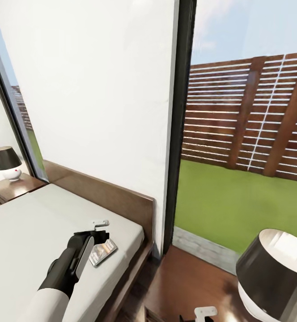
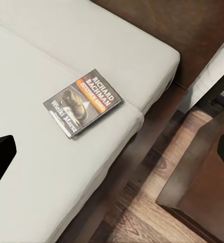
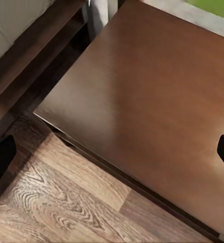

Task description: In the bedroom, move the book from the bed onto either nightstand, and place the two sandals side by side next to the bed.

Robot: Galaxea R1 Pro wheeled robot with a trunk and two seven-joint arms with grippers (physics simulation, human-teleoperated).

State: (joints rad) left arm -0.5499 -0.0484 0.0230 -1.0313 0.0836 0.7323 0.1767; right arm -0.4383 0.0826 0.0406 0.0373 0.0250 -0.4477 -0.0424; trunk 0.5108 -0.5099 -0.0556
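Observation:
The book [image 2: 83, 103] lies flat on the bed's pale grey mattress [image 1: 27, 232], near the corner by the headboard [image 1: 117, 197]. Its dark cover has an orange band. In the head view the book [image 1: 104, 252] shows just under my left gripper [image 1: 98, 232], which hovers above it, open and empty. Dark fingertips [image 2: 0, 157] sit wide apart in the left wrist view. My right gripper [image 1: 203, 313] is open above the near nightstand [image 3: 142, 101], holding nothing. The sandals are out of view.
A black-shaded lamp [image 1: 273, 273] stands on the near nightstand [image 1: 188, 281] at right. A second nightstand [image 1: 12, 188] with a lamp [image 1: 6, 163] stands beyond the bed. A narrow strip of wood floor [image 2: 142, 212] separates bed and nightstand. A tall window [image 1: 247, 134] is ahead.

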